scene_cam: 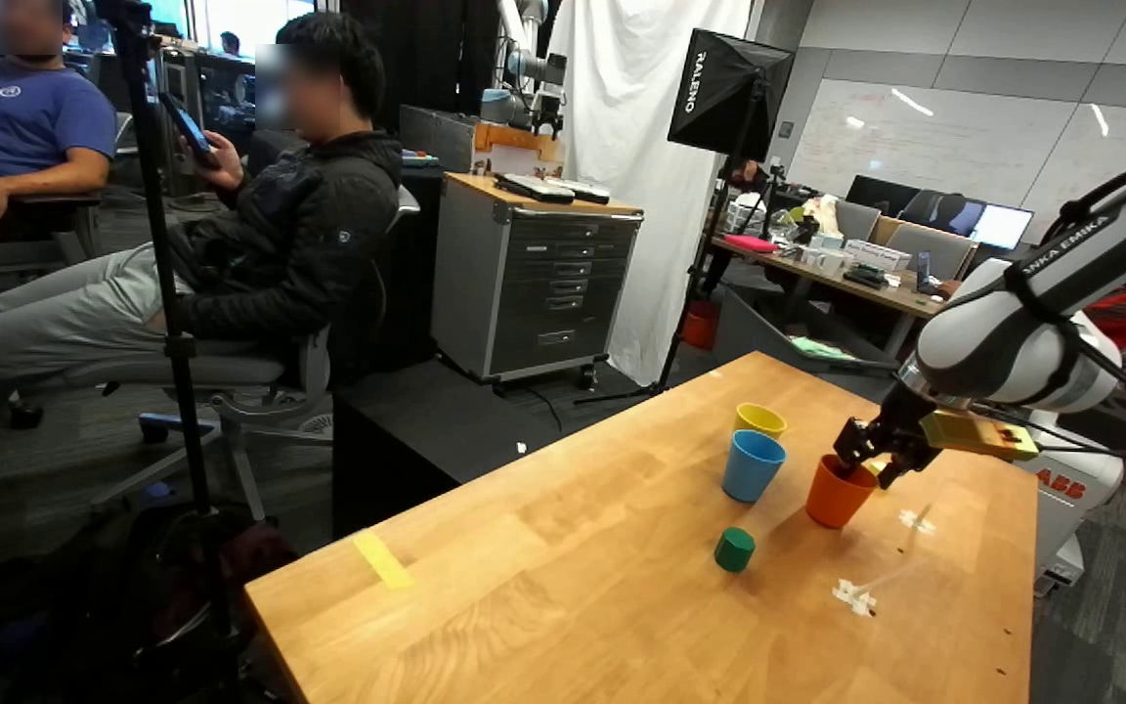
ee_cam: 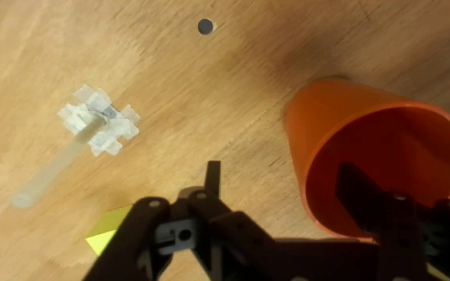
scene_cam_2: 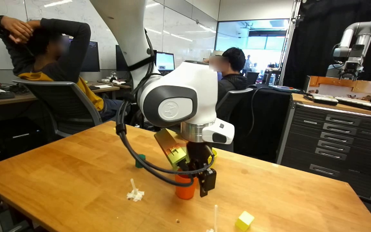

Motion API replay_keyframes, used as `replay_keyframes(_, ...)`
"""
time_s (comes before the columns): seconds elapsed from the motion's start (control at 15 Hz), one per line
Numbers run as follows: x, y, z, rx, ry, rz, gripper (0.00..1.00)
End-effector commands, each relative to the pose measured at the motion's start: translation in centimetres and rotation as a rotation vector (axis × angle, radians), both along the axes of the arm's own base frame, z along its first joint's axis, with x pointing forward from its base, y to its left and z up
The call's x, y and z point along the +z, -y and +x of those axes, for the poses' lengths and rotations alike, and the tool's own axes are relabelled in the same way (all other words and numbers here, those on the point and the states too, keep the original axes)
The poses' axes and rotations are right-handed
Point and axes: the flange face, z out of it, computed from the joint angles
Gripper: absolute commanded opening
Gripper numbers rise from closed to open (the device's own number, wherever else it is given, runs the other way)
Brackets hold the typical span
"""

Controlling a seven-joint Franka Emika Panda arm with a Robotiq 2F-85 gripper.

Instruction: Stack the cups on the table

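The orange-red cup stands upright on the table. It also shows in an exterior view and in the wrist view. My gripper is open and low over this cup's rim. In the wrist view the gripper has one finger inside the cup's mouth and the other outside, apart from the wall. The blue cup stands upright beside it, with the yellow cup just behind the blue one. In an exterior view the yellow cup is mostly hidden by the arm, and the blue cup is hidden.
A dark green block lies in front of the blue cup. A yellow cube lies near the gripper's outer finger and shows in the wrist view. Upright clear pegs, one of them near the gripper, are taped to the tabletop.
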Motion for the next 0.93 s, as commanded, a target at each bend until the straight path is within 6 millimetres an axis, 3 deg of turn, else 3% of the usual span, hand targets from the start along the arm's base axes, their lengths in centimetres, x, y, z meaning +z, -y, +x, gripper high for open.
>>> replay_keyframes(0.0, -0.4, 0.3, 1.3, -0.011, 0.018, 0.009, 0.45)
replay_keyframes(0.33, -1.1, 0.1, 1.4, -0.015, 0.017, 0.003, 0.07)
replay_keyframes(0.53, -1.1, -0.1, 1.1, -0.009, 0.020, -0.001, 0.02)
replay_keyframes(0.87, 0.5, 0.0, 0.6, -0.007, 0.051, -0.001, 0.07)
